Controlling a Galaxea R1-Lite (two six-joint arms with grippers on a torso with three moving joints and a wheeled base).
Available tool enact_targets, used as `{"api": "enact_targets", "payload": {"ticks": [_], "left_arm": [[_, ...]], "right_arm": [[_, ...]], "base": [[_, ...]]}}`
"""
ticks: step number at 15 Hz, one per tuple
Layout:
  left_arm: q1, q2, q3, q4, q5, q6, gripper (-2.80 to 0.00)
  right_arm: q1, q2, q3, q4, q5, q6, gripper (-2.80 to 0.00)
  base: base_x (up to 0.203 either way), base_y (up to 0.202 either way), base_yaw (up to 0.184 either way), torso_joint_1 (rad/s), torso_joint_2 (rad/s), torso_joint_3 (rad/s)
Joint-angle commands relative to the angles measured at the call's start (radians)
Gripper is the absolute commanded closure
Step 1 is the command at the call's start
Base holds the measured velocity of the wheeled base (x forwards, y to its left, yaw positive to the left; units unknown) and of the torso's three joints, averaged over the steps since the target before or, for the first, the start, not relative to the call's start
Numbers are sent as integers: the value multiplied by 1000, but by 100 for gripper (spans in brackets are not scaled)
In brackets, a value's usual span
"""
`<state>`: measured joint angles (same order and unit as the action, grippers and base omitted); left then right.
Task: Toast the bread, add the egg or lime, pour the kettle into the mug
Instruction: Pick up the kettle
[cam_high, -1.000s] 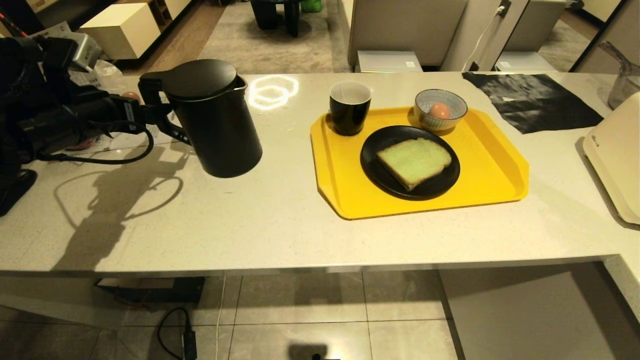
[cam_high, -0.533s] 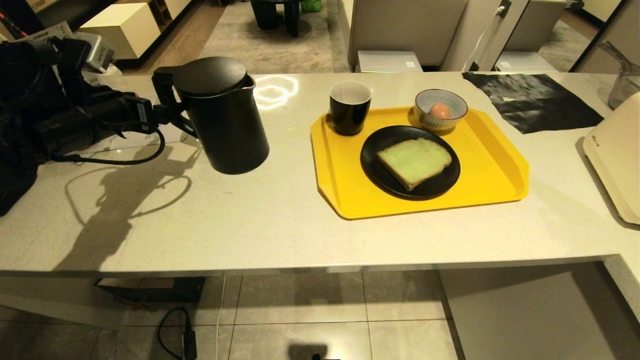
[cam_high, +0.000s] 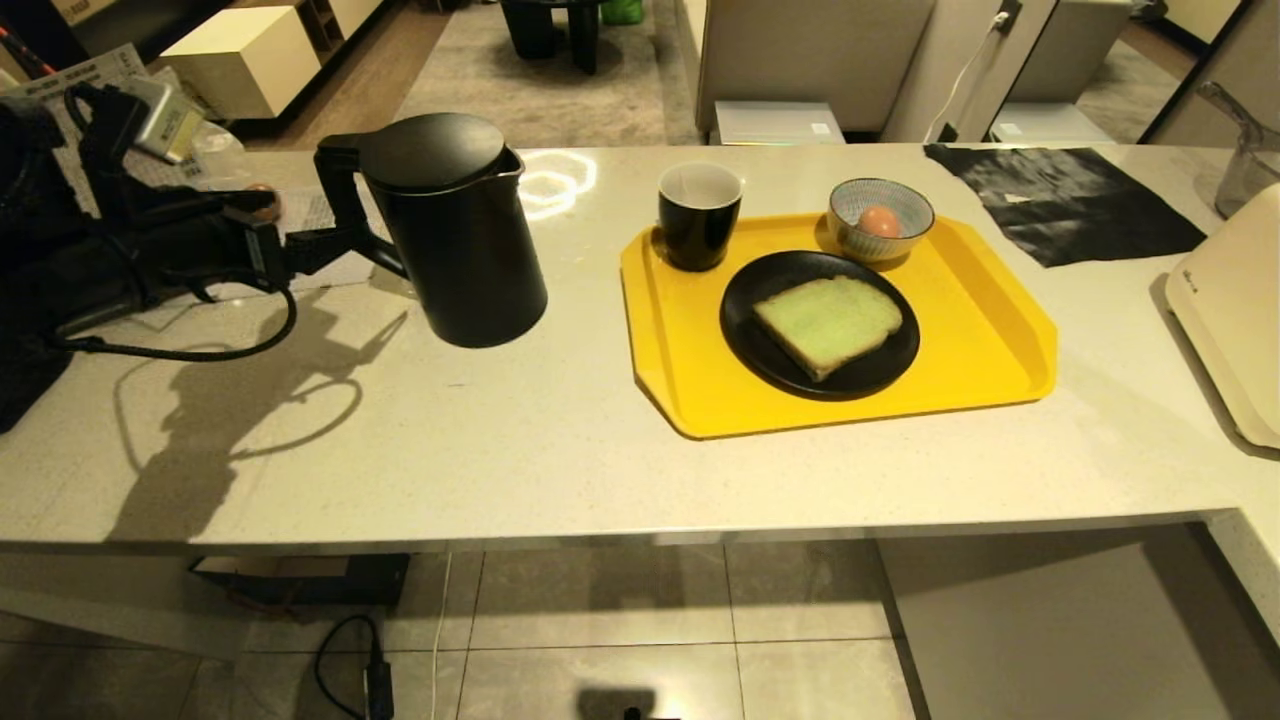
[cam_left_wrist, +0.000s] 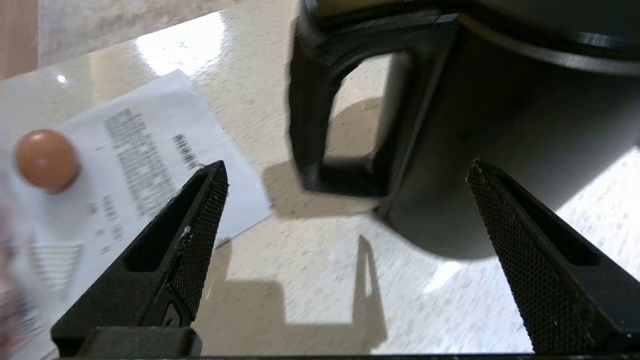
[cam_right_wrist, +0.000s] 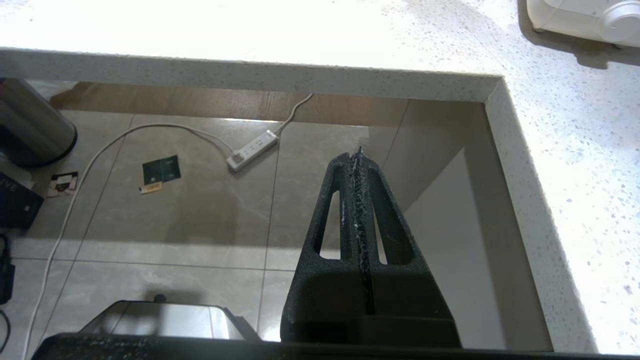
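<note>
- My left end effector (cam_left_wrist: 345, 210) sits at the far left of the surface (cam_high: 560, 440), just behind the kettle's handle, fingers (cam_left_wrist: 197, 235) spread wide with nothing between them.
- Beside it, a darker orange-brown egg (cam_left_wrist: 46, 160) rests on a printed paper sheet (cam_left_wrist: 145, 155); it is not the one I want.
- Over the last second the kettle (cam_high: 455, 235) has stayed upright and shifted a little toward the tray. It now stands flat on the surface, and in the wrist view my fingers are clear of the handle. I judge that I have not gripped it yet.
- The kettle is a tall matte black cylinder with a flat round lid that is shut, a small spout on the tray side, and a big loop handle (cam_left_wrist: 320, 115) facing my left end effector.
- The mug (cam_high: 699, 214), glossy black with a white inside, stands on the back-left corner of the yellow tray (cam_high: 990, 370), well apart from the kettle. Whether it holds any liquid I cannot tell.
- The bread (cam_high: 828, 324), pale green with a tan crust, lies flat on the black plate (cam_high: 750, 345) in the middle of the tray.
- The egg (cam_high: 880, 221), pinkish-brown, sits in the striped bowl (cam_high: 850, 235) at the tray's back.
- My right end effector (cam_right_wrist: 361, 165) hangs parked off the surface's edge over the tiled floor (cam_right_wrist: 200, 210), fingers pressed together, empty.
</note>
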<state>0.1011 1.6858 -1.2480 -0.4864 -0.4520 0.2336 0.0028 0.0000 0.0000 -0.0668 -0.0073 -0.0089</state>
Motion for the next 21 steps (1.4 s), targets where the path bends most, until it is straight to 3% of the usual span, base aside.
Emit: {"api": "enact_targets", "payload": {"ticks": [1, 4, 8, 12, 21], "left_arm": [[58, -39, 22, 0, -37, 15, -280], [115, -37, 23, 0, -57, 60, -280], [136, 24, -61, 2, -99, 58, -280], [108, 95, -164, 53, -103, 41, -280], [46, 141, -231, 49, -103, -13, -280]], "right_arm": [[0, 2, 28, -1, 0, 0, 0], [0, 2, 28, -1, 0, 0, 0], [0, 2, 28, -1, 0, 0, 0], [0, 2, 28, -1, 0, 0, 0], [0, 2, 28, -1, 0, 0, 0]], "base": [[0, 0, 0, 0, 0, 0], [0, 0, 0, 0, 0, 0], [0, 0, 0, 0, 0, 0], [0, 0, 0, 0, 0, 0], [0, 0, 0, 0, 0, 0]]}}
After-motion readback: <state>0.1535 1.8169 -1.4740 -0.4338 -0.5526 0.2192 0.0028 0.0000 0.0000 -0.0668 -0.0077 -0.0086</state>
